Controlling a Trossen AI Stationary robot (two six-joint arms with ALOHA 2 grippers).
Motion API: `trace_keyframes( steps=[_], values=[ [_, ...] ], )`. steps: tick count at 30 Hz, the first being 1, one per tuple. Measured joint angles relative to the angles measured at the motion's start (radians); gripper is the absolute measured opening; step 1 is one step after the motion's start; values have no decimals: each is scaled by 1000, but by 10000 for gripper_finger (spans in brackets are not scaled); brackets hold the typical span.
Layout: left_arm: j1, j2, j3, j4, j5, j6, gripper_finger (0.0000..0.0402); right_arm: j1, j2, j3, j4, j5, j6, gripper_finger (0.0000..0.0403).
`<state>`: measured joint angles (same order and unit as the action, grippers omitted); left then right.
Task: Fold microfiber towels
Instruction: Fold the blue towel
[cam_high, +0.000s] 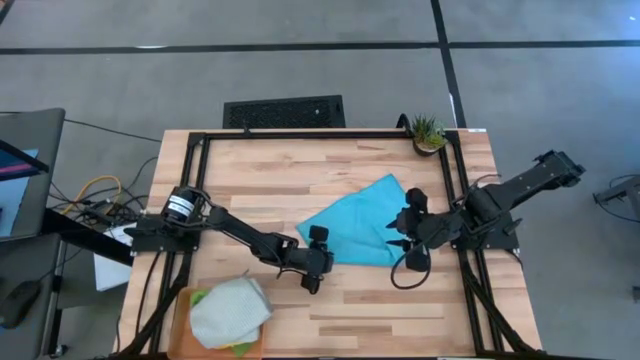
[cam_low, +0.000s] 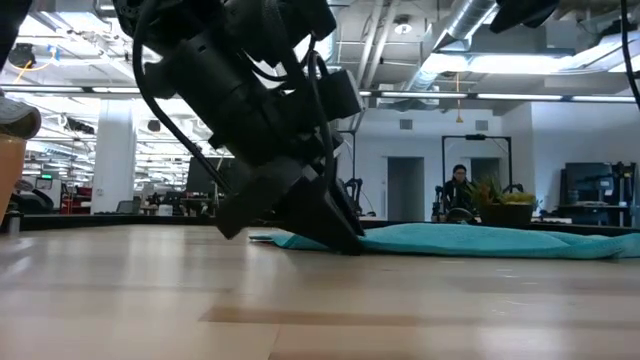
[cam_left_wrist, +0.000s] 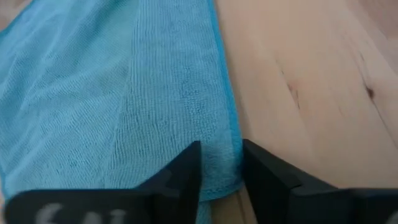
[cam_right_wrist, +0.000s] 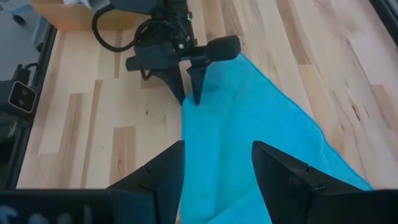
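Turquoise towel (cam_high: 358, 228) lies flat, the left gripper's parted fingers (cam_left_wrist: 186, 171) straddling one corner, the right gripper hovering above.

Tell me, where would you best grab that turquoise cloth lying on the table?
Probably by a corner. The turquoise towel lies flat, so only edges offer a pinch. The left gripper straddles one corner from the table side; the right gripper hovers above the opposite end.

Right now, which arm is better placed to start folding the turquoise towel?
Left. Its gripper has its fingers already astride the turquoise towel's corner; the right gripper hovers well above the towel, fingers wider apart.
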<state>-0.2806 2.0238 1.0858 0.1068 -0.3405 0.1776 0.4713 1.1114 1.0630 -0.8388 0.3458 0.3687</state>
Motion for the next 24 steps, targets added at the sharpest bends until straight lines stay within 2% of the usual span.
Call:
trace_keyframes(
  steps=[6,11,16,24],
  values=[
    [-9,-67,-4,-119,-5,-11,12,0,0,0,-41,1,-1,211],
    [-11,-157,-4,-264,-5,-93,3,3,6,-24,-78,-3,-6,211],
    [-4,-233,-3,-331,-6,-158,2,18,45,-72,-69,-8,-27,211],
    [-1,-339,-3,-337,-13,-204,1,38,211,-76,-8,-9,-52,211]
  ],
)
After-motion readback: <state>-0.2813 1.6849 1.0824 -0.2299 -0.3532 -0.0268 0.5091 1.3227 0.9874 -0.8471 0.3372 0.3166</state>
